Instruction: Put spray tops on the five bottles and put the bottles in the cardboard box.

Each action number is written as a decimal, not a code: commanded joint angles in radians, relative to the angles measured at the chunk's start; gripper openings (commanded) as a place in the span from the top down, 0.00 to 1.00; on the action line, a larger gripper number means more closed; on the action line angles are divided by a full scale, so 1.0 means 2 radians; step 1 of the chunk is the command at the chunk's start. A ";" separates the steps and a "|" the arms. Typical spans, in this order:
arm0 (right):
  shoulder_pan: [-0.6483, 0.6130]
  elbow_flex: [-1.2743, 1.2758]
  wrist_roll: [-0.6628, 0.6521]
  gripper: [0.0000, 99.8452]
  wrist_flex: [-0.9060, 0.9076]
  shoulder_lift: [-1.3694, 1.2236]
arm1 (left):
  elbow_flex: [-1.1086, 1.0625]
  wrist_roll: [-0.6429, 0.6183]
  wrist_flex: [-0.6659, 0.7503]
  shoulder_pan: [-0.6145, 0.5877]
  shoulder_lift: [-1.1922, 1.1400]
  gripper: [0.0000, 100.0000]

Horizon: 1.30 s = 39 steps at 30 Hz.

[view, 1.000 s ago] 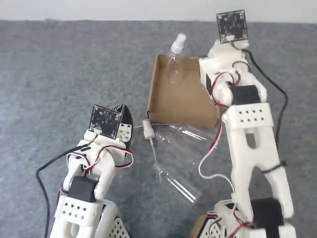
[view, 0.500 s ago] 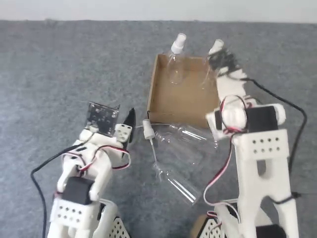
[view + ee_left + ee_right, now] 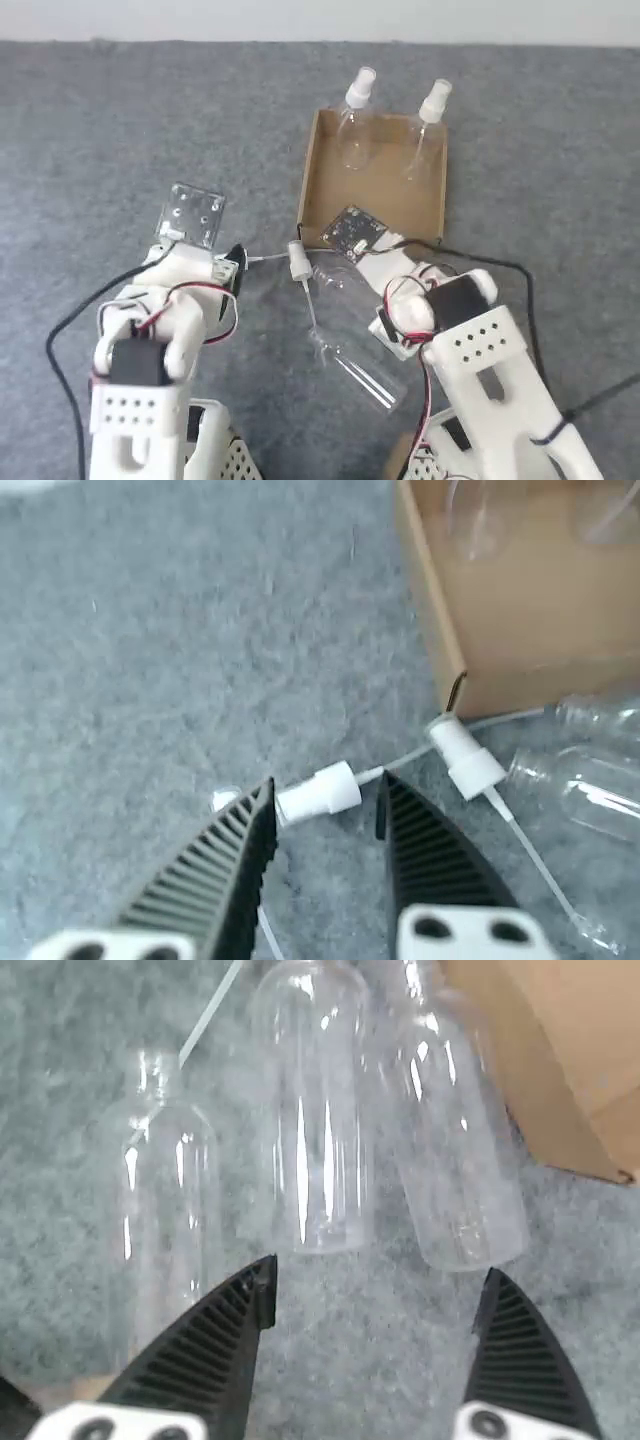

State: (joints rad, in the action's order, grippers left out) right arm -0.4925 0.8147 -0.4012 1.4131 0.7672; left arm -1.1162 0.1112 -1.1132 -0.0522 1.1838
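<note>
Mostly grey carpet (image 3: pixel 110 130) beneath cardboard box (image 3: pixel 375 203), wall (image 3: pixel 200 18) beyond

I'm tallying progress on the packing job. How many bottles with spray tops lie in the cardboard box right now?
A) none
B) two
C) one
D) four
B: the high view shows one capped bottle and a second capped bottle lying in the cardboard box, with their white tops poking past its far edge.
</note>
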 commanded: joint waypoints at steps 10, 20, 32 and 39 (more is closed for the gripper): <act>0.074 0.014 -0.013 0.74 -0.089 0.016 | -0.065 0.002 0.092 -0.002 -0.049 0.85; 0.108 0.005 -0.030 0.74 -0.144 -0.078 | -0.073 0.002 0.096 -0.002 -0.049 0.85; 0.115 0.006 -0.030 0.74 -0.181 -0.138 | -0.073 0.002 0.096 -0.002 -0.049 0.85; 0.115 0.006 -0.030 0.74 -0.207 -0.192 | -0.076 0.002 0.096 -0.002 -0.049 0.85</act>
State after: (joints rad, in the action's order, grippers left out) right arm -0.2716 0.8546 -0.4519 1.0265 0.4158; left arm -1.2712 0.1112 -0.9444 -0.0506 1.0886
